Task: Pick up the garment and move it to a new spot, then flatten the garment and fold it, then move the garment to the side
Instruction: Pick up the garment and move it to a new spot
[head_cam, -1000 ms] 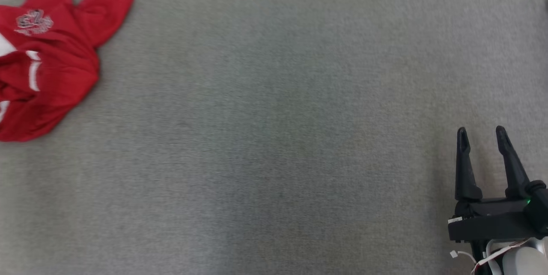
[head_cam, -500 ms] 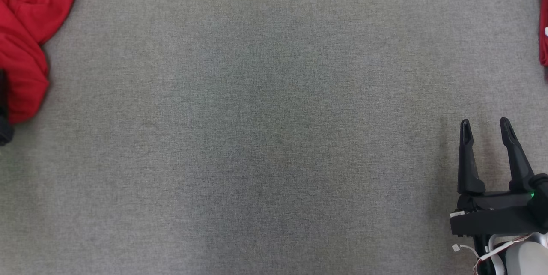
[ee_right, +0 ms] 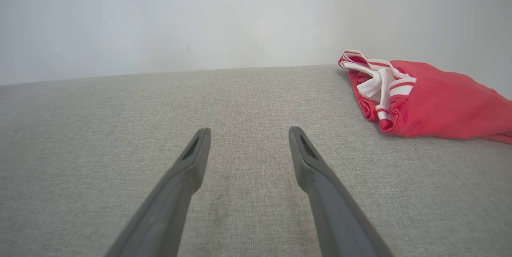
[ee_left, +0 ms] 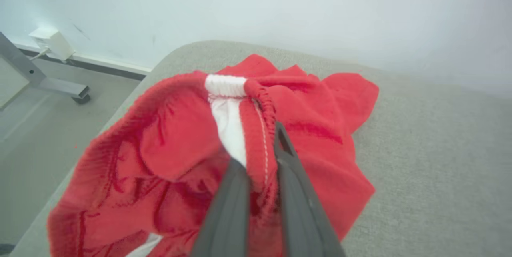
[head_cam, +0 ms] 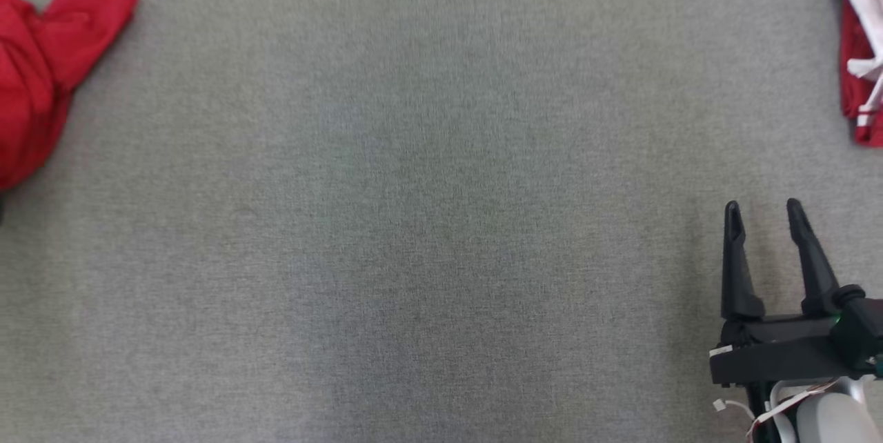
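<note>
A crumpled red garment (head_cam: pixel 41 70) with white trim lies at the far left edge of the grey fabric surface in the head view. In the left wrist view my left gripper (ee_left: pixel 258 145) is shut on a fold of the garment (ee_left: pixel 160 157), pinching the red and white ribbed band between its two fingers. The cloth bunches up around them, near the surface's rounded corner. My right gripper (head_cam: pixel 762 212) stands open at the lower right of the head view with nothing in it. In the right wrist view the right gripper (ee_right: pixel 250 133) hovers low over bare fabric.
A second red garment with white striped trim (head_cam: pixel 859 50) lies at the far right; the right wrist view has this second garment (ee_right: pixel 432 105) ahead and to the right. Beyond the surface's left corner are the floor, a metal frame leg (ee_left: pixel 48 85) and a pale wall.
The head camera has swung right, so the left garment slid toward the edge and a second one came into view. My left gripper has shut on the garment. The right gripper stays open.
</note>
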Controlling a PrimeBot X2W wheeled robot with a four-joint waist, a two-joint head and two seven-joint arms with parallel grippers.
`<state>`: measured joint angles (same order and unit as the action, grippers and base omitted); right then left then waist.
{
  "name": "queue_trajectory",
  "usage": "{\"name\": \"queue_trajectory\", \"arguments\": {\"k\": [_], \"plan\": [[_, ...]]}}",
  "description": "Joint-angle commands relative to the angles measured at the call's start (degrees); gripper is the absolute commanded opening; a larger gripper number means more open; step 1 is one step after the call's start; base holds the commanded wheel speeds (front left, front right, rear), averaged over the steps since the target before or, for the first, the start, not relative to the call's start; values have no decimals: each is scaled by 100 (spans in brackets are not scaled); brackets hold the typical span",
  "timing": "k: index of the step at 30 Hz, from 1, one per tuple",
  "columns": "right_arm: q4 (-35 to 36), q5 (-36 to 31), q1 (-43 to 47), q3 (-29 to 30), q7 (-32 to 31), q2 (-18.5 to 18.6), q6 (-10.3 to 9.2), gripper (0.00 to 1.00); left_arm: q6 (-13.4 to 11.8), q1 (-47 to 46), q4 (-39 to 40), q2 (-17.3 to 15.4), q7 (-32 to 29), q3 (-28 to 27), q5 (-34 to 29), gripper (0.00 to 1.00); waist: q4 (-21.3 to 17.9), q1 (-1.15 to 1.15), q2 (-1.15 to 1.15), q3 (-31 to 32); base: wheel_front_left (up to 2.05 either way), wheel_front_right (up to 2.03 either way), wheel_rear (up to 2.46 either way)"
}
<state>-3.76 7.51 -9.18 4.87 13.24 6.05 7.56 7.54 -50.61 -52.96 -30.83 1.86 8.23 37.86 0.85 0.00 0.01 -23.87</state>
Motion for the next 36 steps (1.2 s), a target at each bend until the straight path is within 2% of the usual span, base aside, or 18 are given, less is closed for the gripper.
{"name": "queue_trajectory", "arguments": {"k": [1,9,16,20,27,32,36], "plan": [[-67,55,59,-35,53,-46,-17,100,-15,-120,101,-95,237,89,-47,0,27,0,-1,299,0,0,0],[-484,234,129,-132,159,-161,-17,100,-15,-559,790,-243,669,463,-201,0,-98,0,-1,963,0,0,0],[-716,378,237,-146,191,-249,-17,100,-33,-883,1769,-162,434,719,-331,0,-451,0,-1,1301,0,0,0],[-703,476,278,-142,196,-292,-17,100,-89,-1024,2506,-31,172,865,-338,0,-785,0,-1,1433,0,0,0],[-645,574,426,-100,190,-319,-17,100,-323,-911,3748,492,-278,1254,-298,0,-1471,0,-1,1565,0,0,0],[-644,653,526,8,188,-319,-16,100,-590,-544,4347,877,-303,1469,-287,0,-1698,0,-1,1626,0,0,0],[-642,681,618,110,188,-320,-17,100,-825,-23,4777,1120,-308,1655,-238,0,-1722,0,-1,1684,0,0,0]]}}
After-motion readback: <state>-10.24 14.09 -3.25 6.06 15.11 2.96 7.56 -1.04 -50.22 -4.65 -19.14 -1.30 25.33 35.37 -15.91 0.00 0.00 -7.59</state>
